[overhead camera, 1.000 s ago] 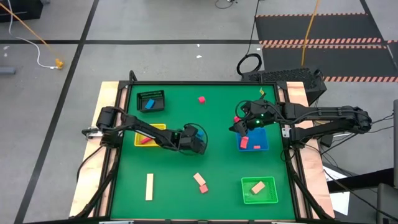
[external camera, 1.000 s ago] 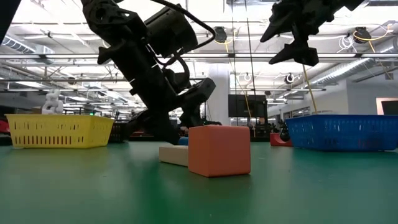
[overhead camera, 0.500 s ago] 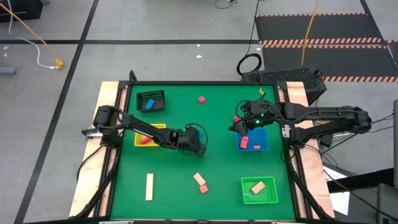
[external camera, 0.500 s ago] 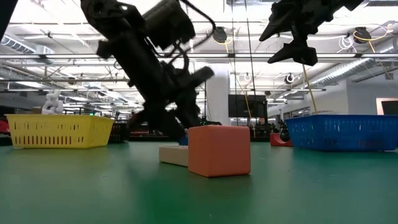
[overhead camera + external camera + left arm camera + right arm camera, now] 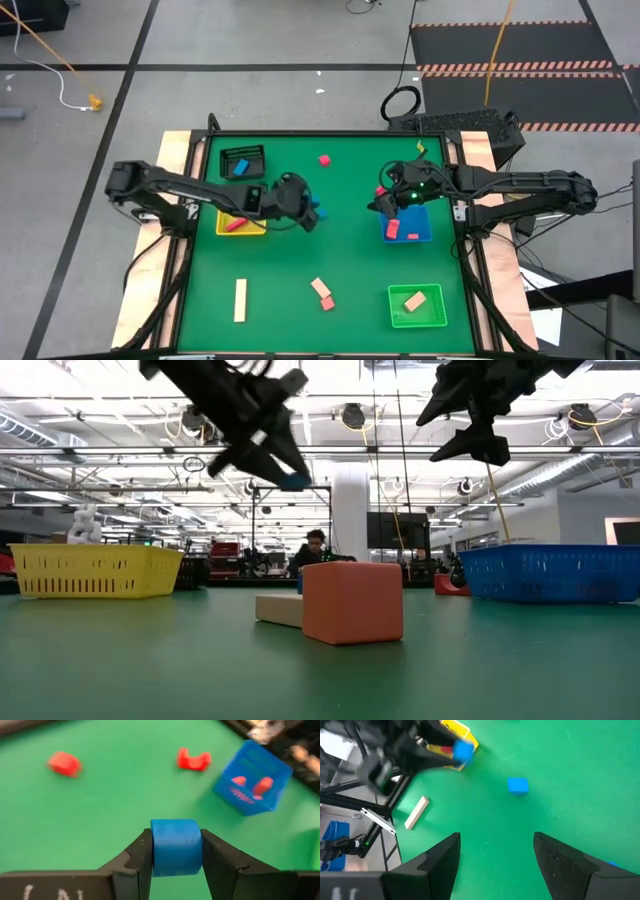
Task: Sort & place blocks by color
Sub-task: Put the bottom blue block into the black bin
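Note:
My left gripper [image 5: 308, 210] hangs above the middle of the green table, shut on a small blue block [image 5: 176, 846], which also shows high in the low view [image 5: 293, 481]. A second blue block [image 5: 518, 785] lies flat on the table below it. My right gripper [image 5: 495, 870] is open and idle in the air at the blue tray's [image 5: 424, 236] left edge. Red blocks [image 5: 324, 160] [image 5: 194, 759] lie on the table's far half. A pink cube [image 5: 352, 603] and a tan bar [image 5: 240, 300] rest near the front. My left gripper pinches the blue block between its two fingers, one on each opposite side face [image 5: 156, 851]. The fingers [image 5: 142, 857] slant down from the table's left. The block is lifted clear, well above the table.
A yellow tray [image 5: 254, 204] with a red block stands by the left edge, and a black wire basket [image 5: 242, 163] with a blue piece sits at the far left. The blue tray holds red blocks. A green tray [image 5: 436, 316] at the near right holds a tan block.
My left gripper has risen from the table top, drawing back a little toward the far left, and has carried the blue block up with it, lifted clear. The other blue block has stayed on the table. My right arm has kept still.

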Robot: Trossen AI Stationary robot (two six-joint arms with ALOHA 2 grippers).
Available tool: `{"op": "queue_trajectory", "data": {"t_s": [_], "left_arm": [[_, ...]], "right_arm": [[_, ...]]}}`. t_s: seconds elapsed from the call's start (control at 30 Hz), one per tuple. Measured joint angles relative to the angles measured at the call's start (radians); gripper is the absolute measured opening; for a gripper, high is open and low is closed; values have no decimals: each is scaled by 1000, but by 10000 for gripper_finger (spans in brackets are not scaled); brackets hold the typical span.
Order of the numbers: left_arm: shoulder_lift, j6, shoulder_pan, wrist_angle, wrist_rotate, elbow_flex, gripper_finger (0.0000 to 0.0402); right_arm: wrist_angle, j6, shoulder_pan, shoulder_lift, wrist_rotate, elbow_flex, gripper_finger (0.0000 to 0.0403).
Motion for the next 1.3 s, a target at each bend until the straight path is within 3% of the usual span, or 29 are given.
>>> {"op": "queue_trajectory", "data": {"t_s": [0.33, 0.6, 0.93, 1.3], "left_arm": [[-206, 39, 127, -369, -124, 0, 132], [-257, 51, 373, -619, -115, -3, 132], [-211, 163, 672, -621, 46, -18, 132], [-201, 76, 755, -282, 218, -301, 132]], "right_arm": [[35, 0, 0, 0, 0, 0, 242], [38, 0, 0, 0, 0, 0, 242], [38, 0, 0, 0, 0, 0, 242], [44, 20, -29, 0, 130, 0, 242]]}}
